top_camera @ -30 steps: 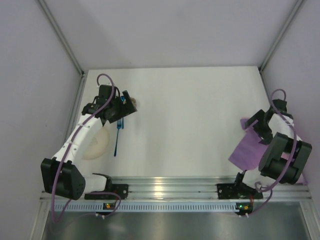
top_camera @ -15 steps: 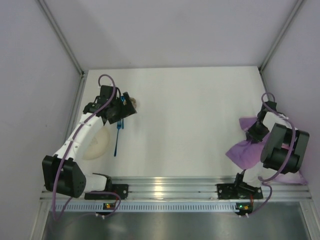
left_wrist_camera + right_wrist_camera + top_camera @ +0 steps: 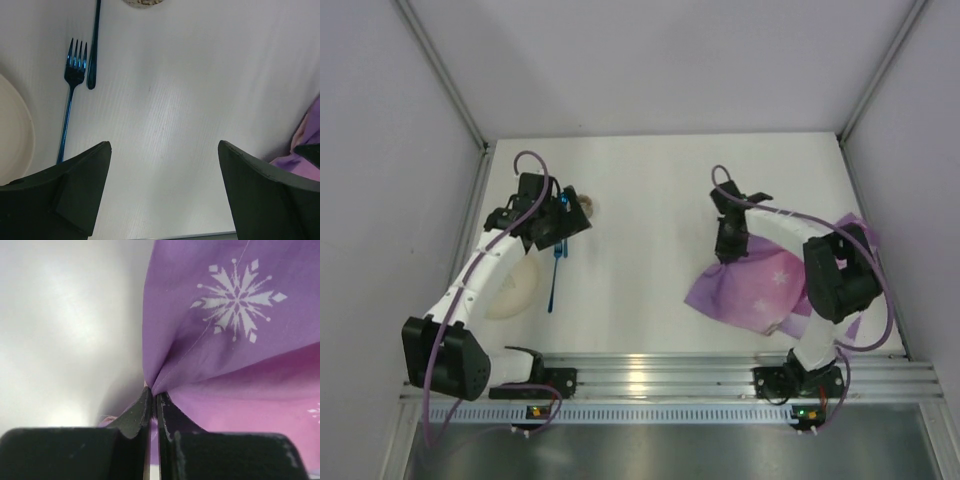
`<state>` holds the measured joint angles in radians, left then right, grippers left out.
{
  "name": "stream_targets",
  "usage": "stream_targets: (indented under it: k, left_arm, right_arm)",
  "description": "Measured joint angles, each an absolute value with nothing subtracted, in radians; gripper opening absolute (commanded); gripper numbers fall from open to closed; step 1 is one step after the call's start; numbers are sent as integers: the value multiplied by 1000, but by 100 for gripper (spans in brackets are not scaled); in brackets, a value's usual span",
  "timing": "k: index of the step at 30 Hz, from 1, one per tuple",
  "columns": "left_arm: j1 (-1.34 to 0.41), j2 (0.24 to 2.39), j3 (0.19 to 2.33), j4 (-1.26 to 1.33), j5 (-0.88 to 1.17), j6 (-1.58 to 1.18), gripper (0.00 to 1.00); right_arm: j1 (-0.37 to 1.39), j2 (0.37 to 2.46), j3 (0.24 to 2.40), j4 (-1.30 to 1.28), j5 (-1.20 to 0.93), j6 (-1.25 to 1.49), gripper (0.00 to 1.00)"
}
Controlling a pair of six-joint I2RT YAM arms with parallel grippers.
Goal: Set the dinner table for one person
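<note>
The dinner table (image 3: 660, 180) is a wide white tabletop. My right gripper (image 3: 728, 247) is shut on a bunched edge of a purple snowflake-print placemat (image 3: 760, 285), which lies crumpled at the right middle. The right wrist view shows the gripper (image 3: 153, 392) pinching a fold of the placemat (image 3: 225, 315). My left gripper (image 3: 566, 224) hovers open at the left, nothing between its fingers (image 3: 75, 185). A blue fork (image 3: 552, 285) lies just below it, next to a cream plate (image 3: 510, 288). In the left wrist view the fork (image 3: 70, 100) is beside the plate (image 3: 12, 132).
A second blue utensil handle (image 3: 93, 45) lies next to the fork's tines. A small beige round object (image 3: 590, 208) sits just beyond the left gripper. Grey walls enclose the table on three sides; an aluminium rail (image 3: 660, 375) runs along the near edge.
The right gripper closed on the placemat at the right edge and swung left toward the table's middle, dragging the placemat with it. The left arm stayed nearly still.
</note>
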<state>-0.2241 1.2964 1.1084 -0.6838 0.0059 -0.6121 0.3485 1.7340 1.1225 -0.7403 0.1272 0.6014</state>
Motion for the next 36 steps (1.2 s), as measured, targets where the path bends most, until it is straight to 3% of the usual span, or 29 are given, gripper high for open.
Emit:
stream_targets:
  k: [3, 6, 7, 11, 15, 20, 28, 36]
  left_arm:
    - [-224, 1267, 1108, -691, -10, -612, 93]
    - [-224, 1237, 1108, -702, -23, -611, 93]
    - [-224, 1230, 1108, -707, -25, -611, 93]
    - [-224, 1212, 1092, -711, -27, -611, 93]
    - [-225, 1210, 1043, -700, 4, -607, 94]
    - [-290, 1290, 1021, -669, 35, -598, 94]
    - [-442, 1491, 1021, -625, 33, -582, 93]
    - [-448, 1661, 1021, -555, 29, -562, 87]
  right_arm:
    - [559, 1785, 1277, -775, 89, 675, 4]
    - [704, 1842, 1441, -790, 41, 738, 90]
    - [734, 1862, 1488, -796, 26, 750, 99]
    - [830, 1937, 1660, -817, -36, 768, 100]
    - [853, 1909, 1692, -888, -26, 762, 100]
    - [813, 1650, 1433, -926, 67, 764, 100]
    - [422, 1237, 987, -974, 122, 743, 99]
    - [104, 1192, 908, -995, 142, 621, 100]
